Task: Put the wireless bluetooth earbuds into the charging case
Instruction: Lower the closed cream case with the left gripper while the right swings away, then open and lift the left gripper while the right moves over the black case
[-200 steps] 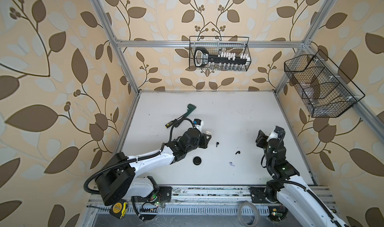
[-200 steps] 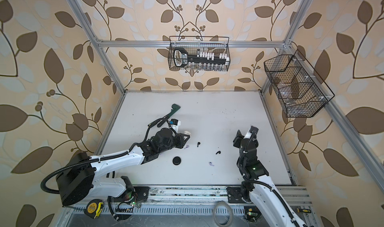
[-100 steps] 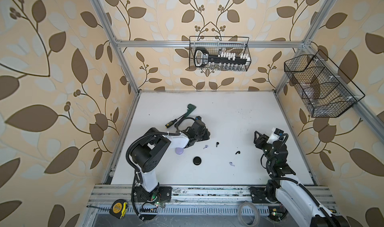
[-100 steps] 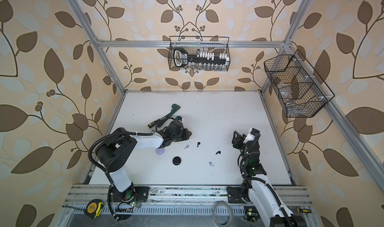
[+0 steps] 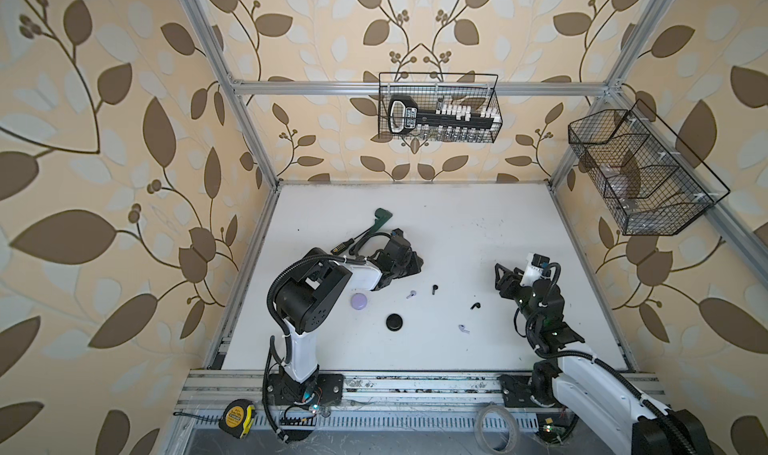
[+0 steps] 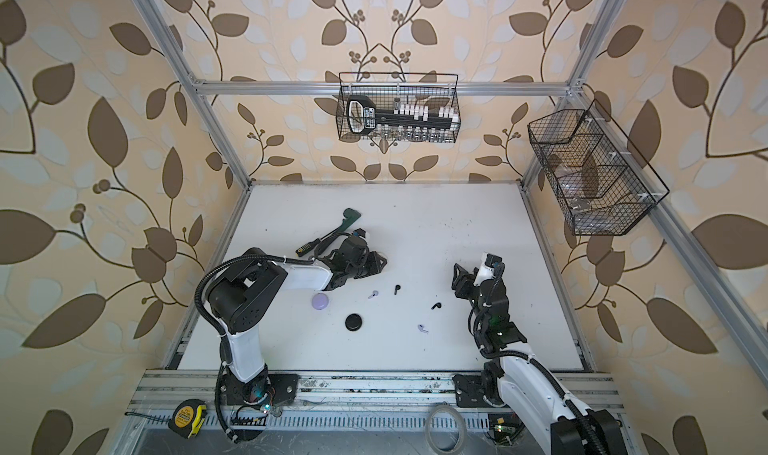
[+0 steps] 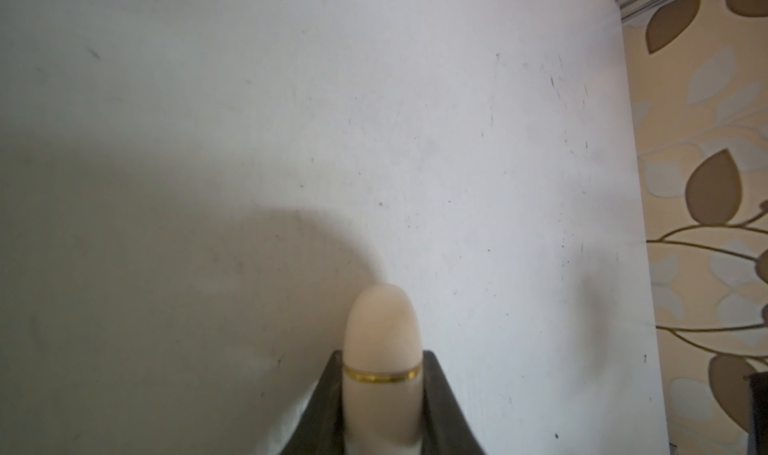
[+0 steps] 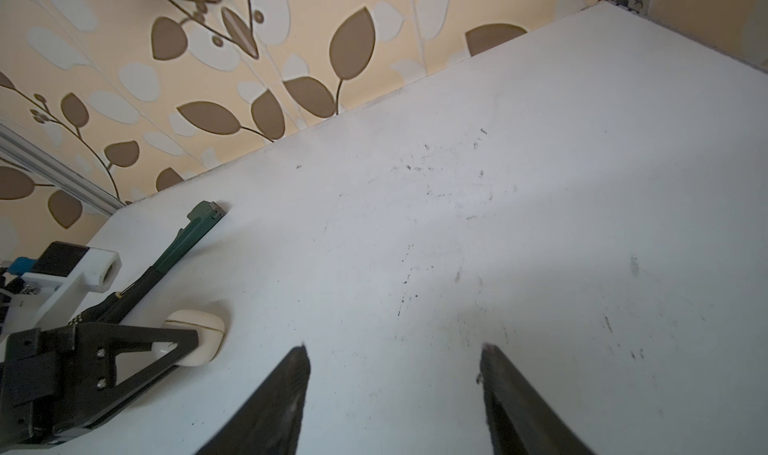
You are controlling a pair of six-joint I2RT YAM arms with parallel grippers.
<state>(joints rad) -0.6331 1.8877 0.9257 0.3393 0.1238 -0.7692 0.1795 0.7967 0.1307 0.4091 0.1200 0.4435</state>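
Cream case (image 7: 382, 328) sits between my left gripper's (image 7: 382, 355) jaws, both touching it; whether they pinch, I cannot tell. My right gripper (image 8: 393, 347), jaws apart and empty, is nearest the black earbud (image 5: 475, 306) lying loose on the table (image 5: 478, 232), just toward the middle from it.

This is a robotics lab test cell, not a lived-in room (the leaf-print wallpaper (image 5: 104, 141) is the only homely touch). An aluminium extrusion frame (image 5: 374, 88) boxes in a scuffed white tabletop (image 5: 478, 232). The left arm (image 5: 301, 353) and the right arm (image 5: 590, 390) are bolted to a slotted mounting rail (image 5: 415, 384) at 6 o'clock. A long wire basket (image 5: 436, 74) hangs at 12 o'clock and a divided wire basket (image 5: 648, 220) at 2 o'clock. A yellow tape measure (image 5: 237, 417) lies at 7 o'clock and a roll of clear tape (image 5: 494, 428) at 5 o'clock.
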